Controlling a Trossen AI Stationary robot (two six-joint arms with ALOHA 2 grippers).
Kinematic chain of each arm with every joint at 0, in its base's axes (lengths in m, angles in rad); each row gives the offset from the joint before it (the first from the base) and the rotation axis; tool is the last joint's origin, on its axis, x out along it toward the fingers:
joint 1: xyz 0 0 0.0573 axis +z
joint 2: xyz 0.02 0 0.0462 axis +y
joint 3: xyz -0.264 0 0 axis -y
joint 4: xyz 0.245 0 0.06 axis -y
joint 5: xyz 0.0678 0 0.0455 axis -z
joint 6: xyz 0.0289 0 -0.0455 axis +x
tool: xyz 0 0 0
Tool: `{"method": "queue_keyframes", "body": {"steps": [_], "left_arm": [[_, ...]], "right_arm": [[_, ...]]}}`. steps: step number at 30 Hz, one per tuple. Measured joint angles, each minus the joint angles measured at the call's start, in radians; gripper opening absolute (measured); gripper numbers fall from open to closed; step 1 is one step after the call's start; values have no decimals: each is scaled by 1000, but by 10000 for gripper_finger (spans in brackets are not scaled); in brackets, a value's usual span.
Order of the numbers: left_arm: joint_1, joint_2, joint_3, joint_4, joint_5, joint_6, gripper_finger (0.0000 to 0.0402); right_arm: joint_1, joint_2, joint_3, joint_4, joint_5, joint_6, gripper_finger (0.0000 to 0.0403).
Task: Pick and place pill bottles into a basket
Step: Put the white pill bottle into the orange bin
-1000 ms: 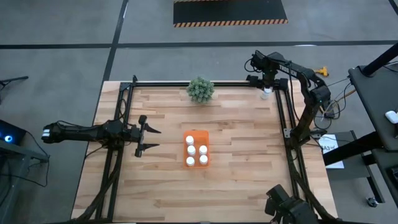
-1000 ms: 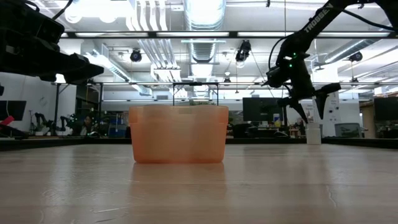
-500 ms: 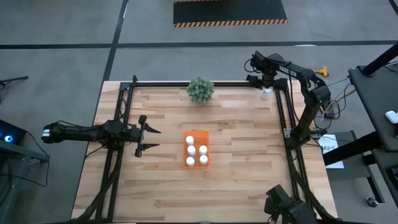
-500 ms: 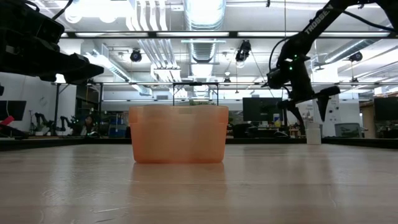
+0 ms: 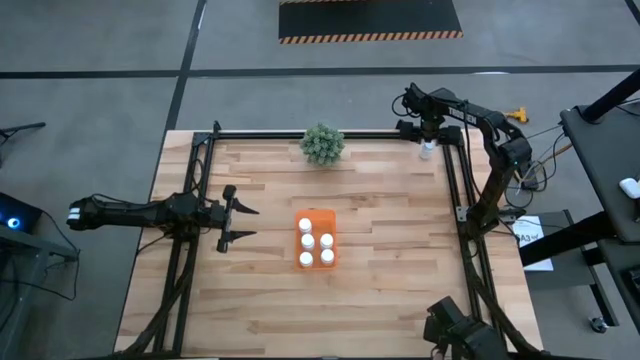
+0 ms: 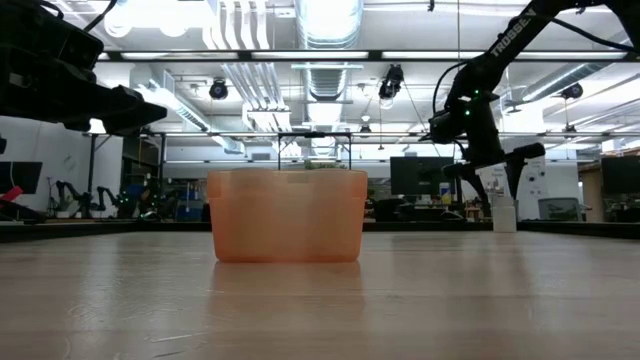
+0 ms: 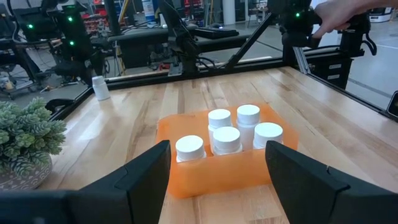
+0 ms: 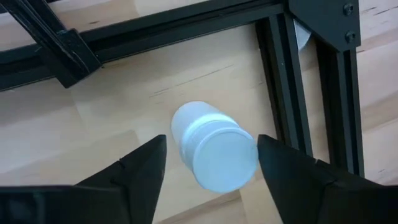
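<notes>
High view: basket (image 5: 317,239) sits near the centre of the tabletop (image 5: 390,270), holding five bottles (image 5: 316,241) upright, caps up, in a two-wide grid; one far cell is vacant. Sixth bottle (image 5: 428,149) stands alone at the far right corner, close against the black frame rails (image 5: 452,180).

Right gripper (image 5: 428,133) is directly over that corner bottle. Right wrist view: bottle (image 8: 214,154) lies between the two dark fingers (image 8: 134,171), clear wood visible on both sides of it, so the jaws are open and not touching it. Low view: the gripper (image 6: 497,165) hangs just above the bottle (image 6: 503,214), fingers spread.

Left gripper (image 5: 243,223) is near the left edge, level with the basket, well apart from it. Jaws open, holding nothing; left wrist view shows the basket (image 7: 219,168) and its bottles (image 7: 226,138) framed between the fingers (image 7: 147,177).

Plant (image 5: 322,144) stands at the far edge, mid-width.
</notes>
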Motion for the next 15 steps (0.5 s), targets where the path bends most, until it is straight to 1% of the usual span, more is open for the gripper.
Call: {"method": "queue_keyframes", "body": {"steps": [8, 15], "left_arm": [[0, 1, 0, 0, 0, 0, 245], [0, 1, 0, 0, 0, 0, 245]], "right_arm": [[0, 0, 0, 0, -5, 0, 205], [-1, 0, -1, -5, -45, 3, 171]]}}
